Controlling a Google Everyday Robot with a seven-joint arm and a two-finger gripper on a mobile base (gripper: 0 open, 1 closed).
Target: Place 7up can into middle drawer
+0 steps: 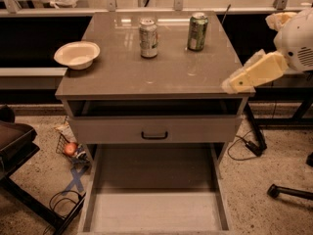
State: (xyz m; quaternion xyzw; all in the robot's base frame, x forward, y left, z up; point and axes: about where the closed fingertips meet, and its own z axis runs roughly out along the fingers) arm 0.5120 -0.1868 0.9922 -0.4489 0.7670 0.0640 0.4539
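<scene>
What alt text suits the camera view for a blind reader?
The 7up can stands on the cabinet top with a green can and a white bowl; the middle drawer below lies open, and the gripper hovers at the top's right edge.

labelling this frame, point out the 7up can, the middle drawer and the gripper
7up can [148,39]: camera view, on its label, mid-body.
middle drawer [156,212]: camera view, on its bare floor.
gripper [234,84]: camera view, its tip, by the cabinet's [146,77] right edge.

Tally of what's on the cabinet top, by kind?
Cans: 2 (7up can, green can)
Bowls: 1 (white bowl)
Total: 3
The gripper is at the right front corner of the cabinet top, apart from both cans.
</scene>
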